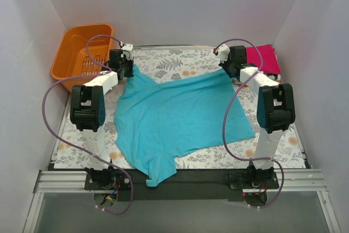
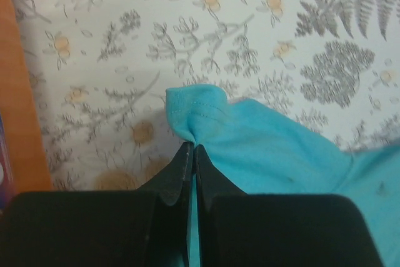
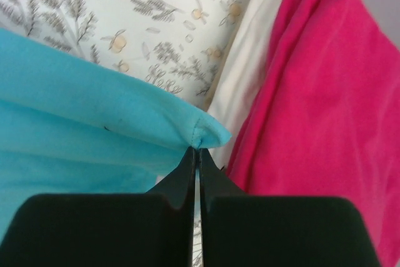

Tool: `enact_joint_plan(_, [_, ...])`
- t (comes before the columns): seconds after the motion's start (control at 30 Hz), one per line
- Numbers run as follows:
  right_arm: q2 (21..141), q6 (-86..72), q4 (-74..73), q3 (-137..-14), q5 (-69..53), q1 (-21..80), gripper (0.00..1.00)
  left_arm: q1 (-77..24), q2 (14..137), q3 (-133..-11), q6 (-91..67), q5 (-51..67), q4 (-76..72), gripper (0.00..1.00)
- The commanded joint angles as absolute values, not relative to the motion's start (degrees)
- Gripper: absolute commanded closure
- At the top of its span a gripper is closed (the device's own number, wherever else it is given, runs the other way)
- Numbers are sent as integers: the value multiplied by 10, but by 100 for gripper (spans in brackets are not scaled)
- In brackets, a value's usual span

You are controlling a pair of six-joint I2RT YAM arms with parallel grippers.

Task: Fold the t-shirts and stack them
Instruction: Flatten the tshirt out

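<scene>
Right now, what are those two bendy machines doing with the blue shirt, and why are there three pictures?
They are two robot arms bolted to a table with a flowery cover. The big picture looks down from above; the other two come from cameras on each wrist. The left gripper and the right gripper each pinch a far corner of the teal shirt, which lies spread out. A pink shirt lies folded at the right, an orange basket at the left.

Teal t-shirt (image 1: 177, 115), magenta-pink t-shirt (image 1: 263, 58), orange basket (image 1: 82, 53), floral-patterned white tablecloth (image 1: 174, 61).
</scene>
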State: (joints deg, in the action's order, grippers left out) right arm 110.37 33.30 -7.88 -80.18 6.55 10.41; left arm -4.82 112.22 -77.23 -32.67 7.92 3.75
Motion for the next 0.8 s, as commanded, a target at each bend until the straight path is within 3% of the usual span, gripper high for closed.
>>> enact_joint_plan(0.0, [1118, 344, -37, -863, 98, 103, 99, -51, 1164, -847, -323, 36, 15, 100])
enact_joint_plan(0.23, [1143, 349, -59, -911, 110, 102, 99, -51, 1178, -905, -316, -1, 28, 100])
enact_joint_plan(0.47, [1098, 381, -82, -869, 62, 99, 99, -52, 1071, -810, -293, 87, 28, 100])
enact_joint_plan(0.77, [1171, 340, -119, -938, 90, 102, 99, -52, 1127, -855, -312, 78, 58, 99])
